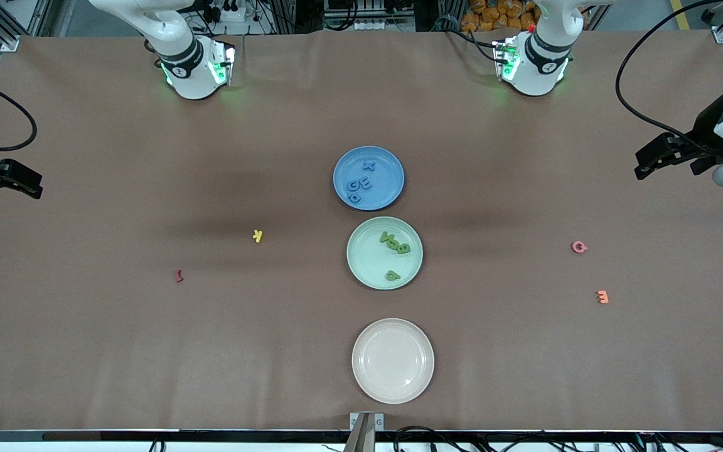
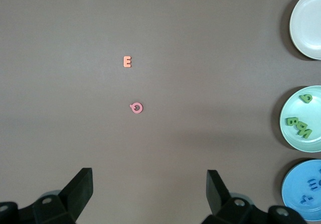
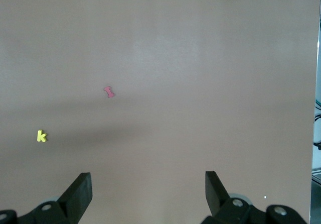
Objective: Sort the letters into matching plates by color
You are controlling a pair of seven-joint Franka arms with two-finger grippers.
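Some bits are hard to make out: the blue letters [image 1: 361,183] nearly vanish against the blue plate [image 1: 389,191], since they're almost the same shade, and three of them bunch up so tightly I can barely split them; in the left wrist view both the blue plate and the green plate [image 1: 368,266] are cut off at the frame edge, and so is the cream plate [image 1: 393,383].

Counting: three plates in a row down the middle of the brown table [image 1: 85,351], with the green plate between the other two; four blue letters on the blue plate; four green letters [image 1: 395,245] on the green plate, three clumped together and one apart; the cream plate holds nothing.

Four strays lie on the table, all well apart from the green plate: a yellow K [image 1: 258,236] and a dark red letter [image 1: 179,275] toward the right arm's end; a pink letter [image 1: 579,247] and an orange E [image 1: 602,297] toward the left arm's end.

Both arms wait, pulled out to the table's ends; the left gripper [image 1: 650,164] hangs over its end with jaws spread and nothing in them; the right gripper [image 1: 26,183] does likewise at its end.
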